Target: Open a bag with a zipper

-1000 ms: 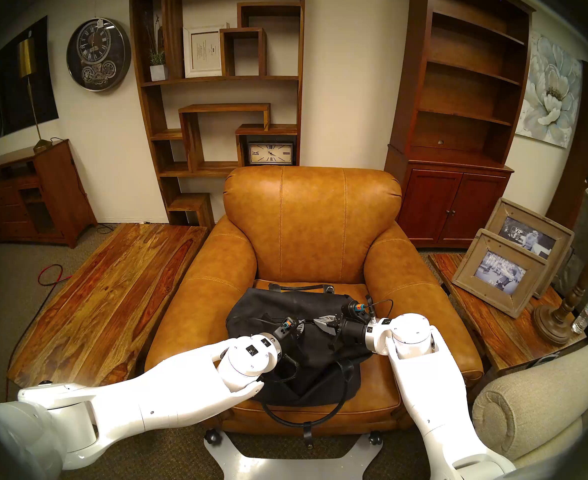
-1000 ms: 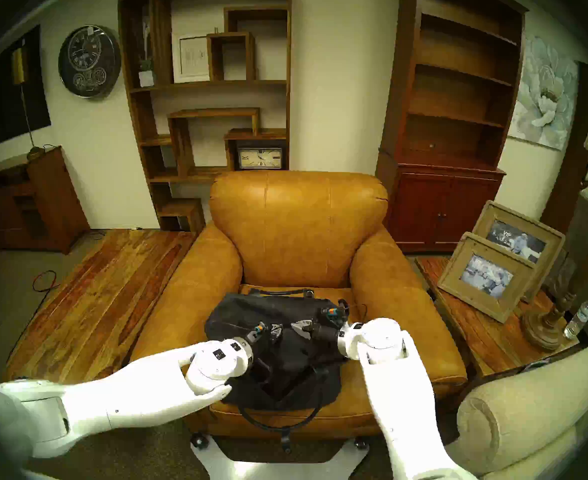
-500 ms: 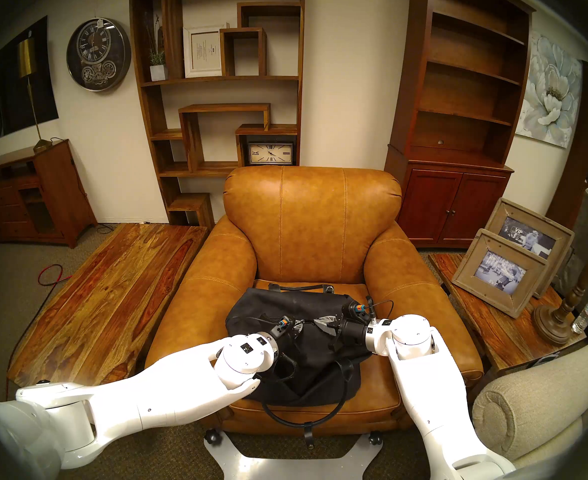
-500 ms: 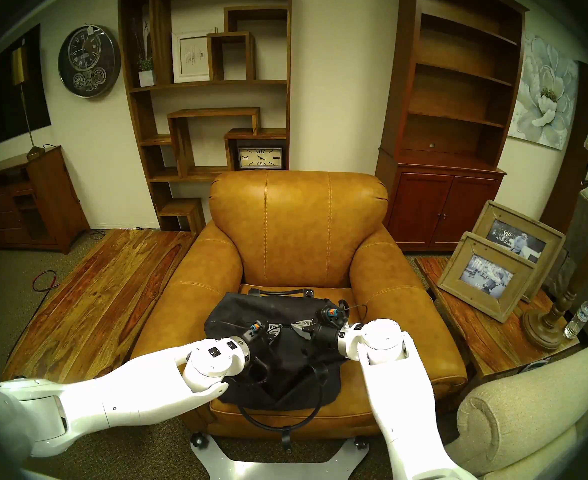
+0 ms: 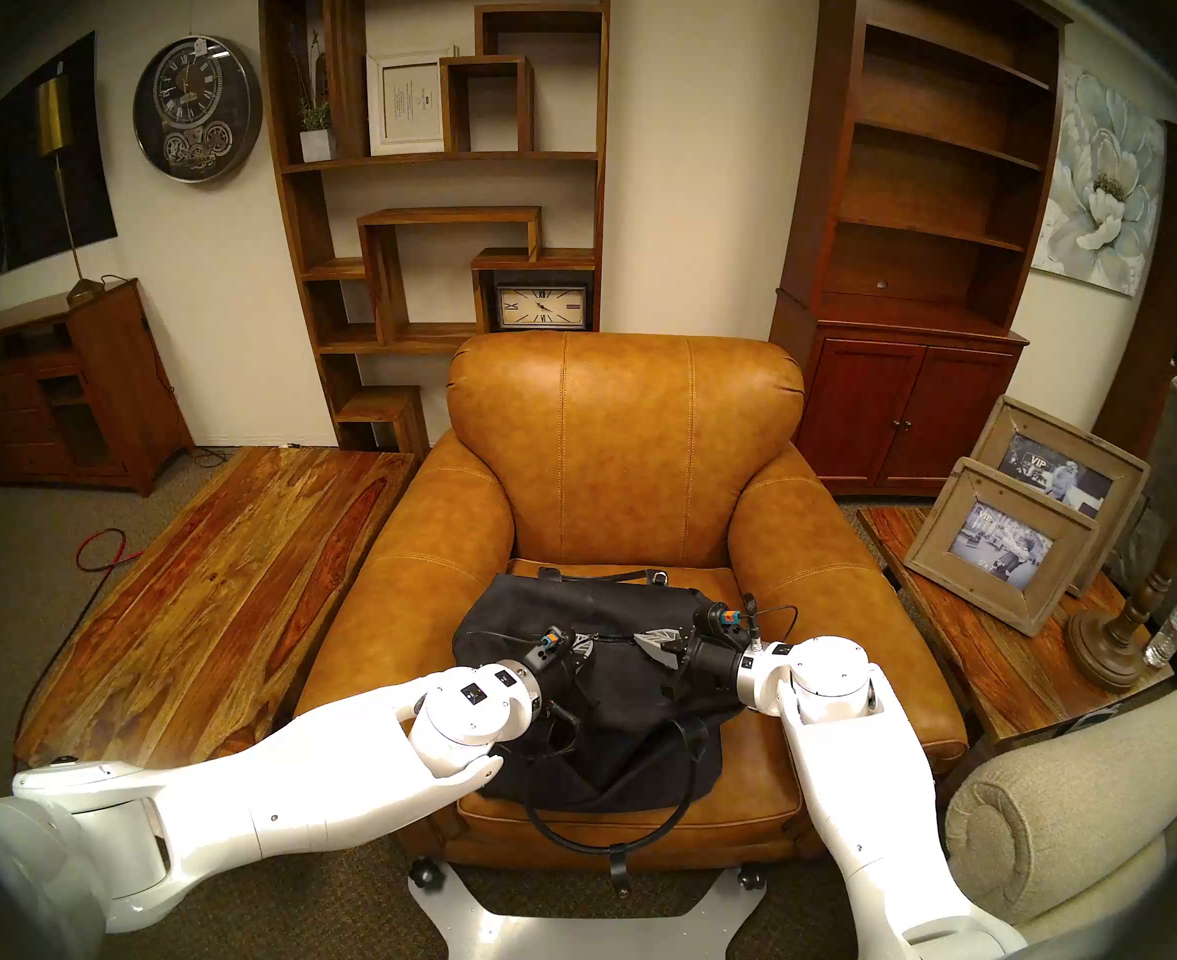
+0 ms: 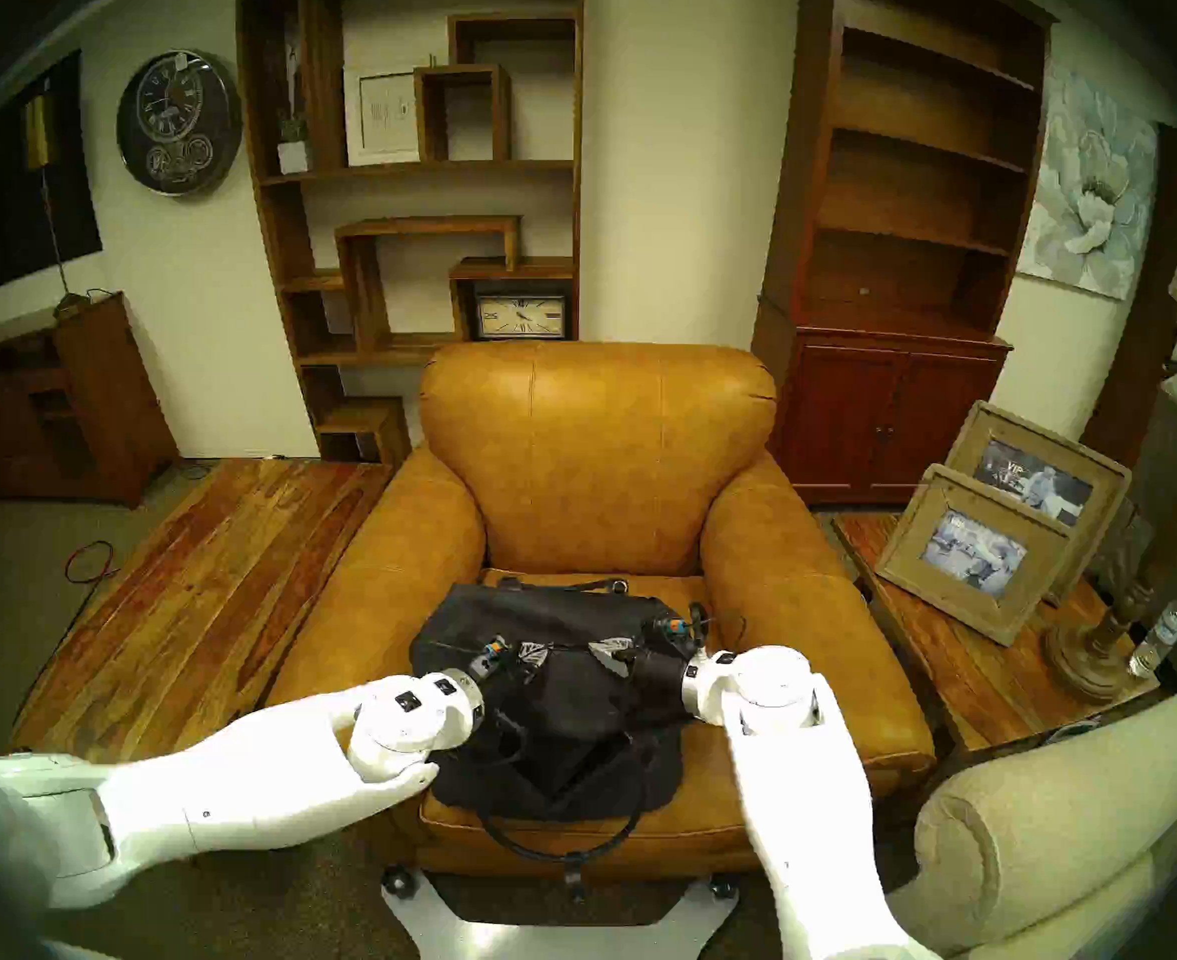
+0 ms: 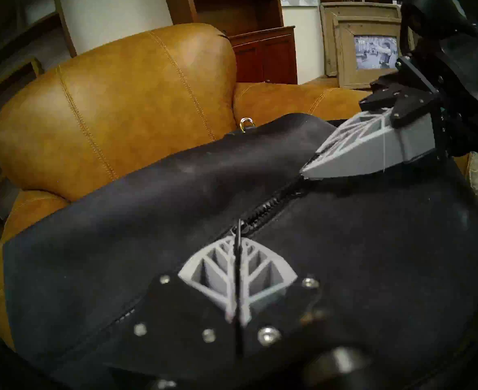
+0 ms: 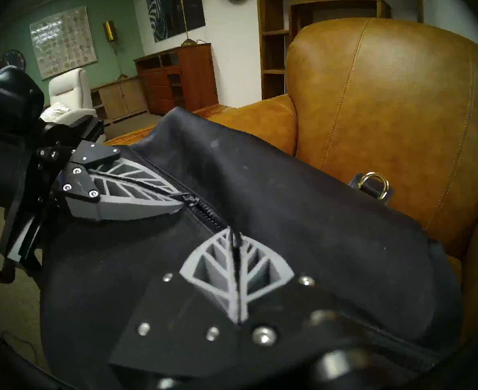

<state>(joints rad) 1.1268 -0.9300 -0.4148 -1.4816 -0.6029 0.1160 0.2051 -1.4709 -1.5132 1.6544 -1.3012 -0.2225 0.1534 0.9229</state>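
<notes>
A tan leather armchair [image 5: 624, 467] fills the middle of the room. Left of the armchair lies a long wooden table [image 5: 212, 591], with a red cable [image 5: 97, 550] on the carpet beyond it. Behind the armchair stands an open shelf unit [image 5: 433, 176] holding a small rectangular clock [image 5: 542, 307]. A round wall clock [image 5: 196, 112] hangs further left. Right of the armchair, two framed photos [image 5: 1008, 543] lean on a side table, near a water bottle [image 5: 1173, 626].

Warm, dim indoor light, the right head view muddier and blocky than the left, white arms glaring at lower frame, wrist views blurred at bottom, dark fisheye rims bending the edges.
</notes>
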